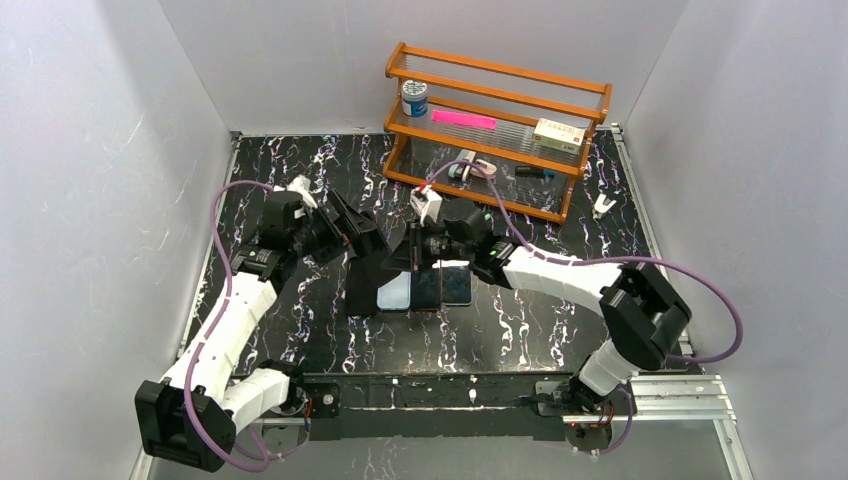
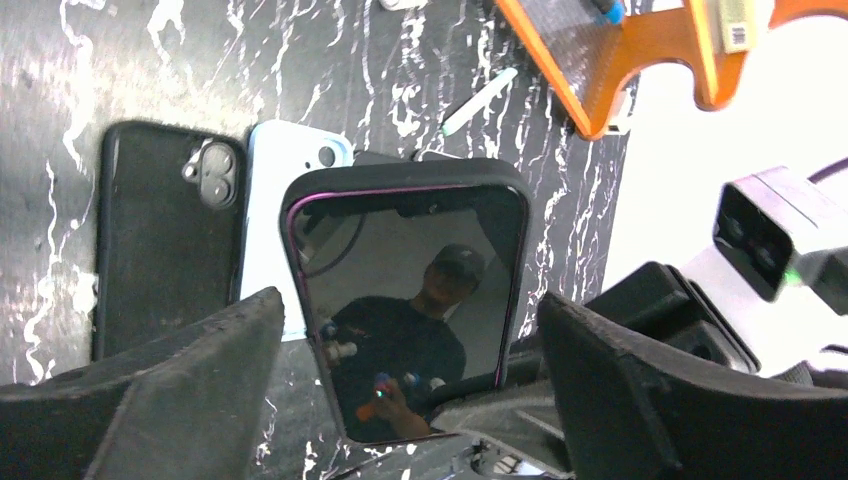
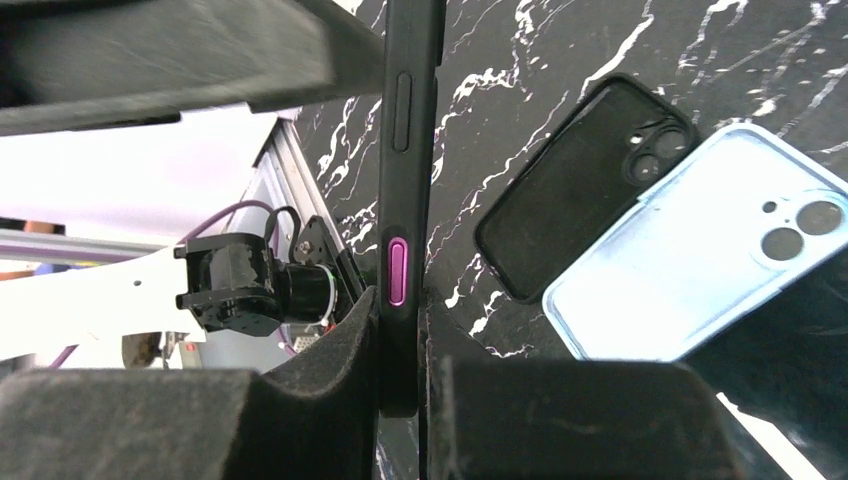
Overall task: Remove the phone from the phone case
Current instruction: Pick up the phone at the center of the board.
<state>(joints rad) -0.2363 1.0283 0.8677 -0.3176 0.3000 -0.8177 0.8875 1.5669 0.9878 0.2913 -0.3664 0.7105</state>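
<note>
Between the pressed fingers of the right gripper, we find the phone, inside its phone case, pinched by both faces. The left gripper stands spread either side. Beyond, a black case and a blue case lie touching.

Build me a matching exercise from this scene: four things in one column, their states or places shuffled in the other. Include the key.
Things
1. cased phone
2. light blue phone case
3. left claw
4. wooden rack

States or places
A. open wide
B. lying on the table
C. standing at the table's far edge
D. pinched upright in the right claw

Pairs: 1-D, 2-B, 3-A, 4-C
</note>
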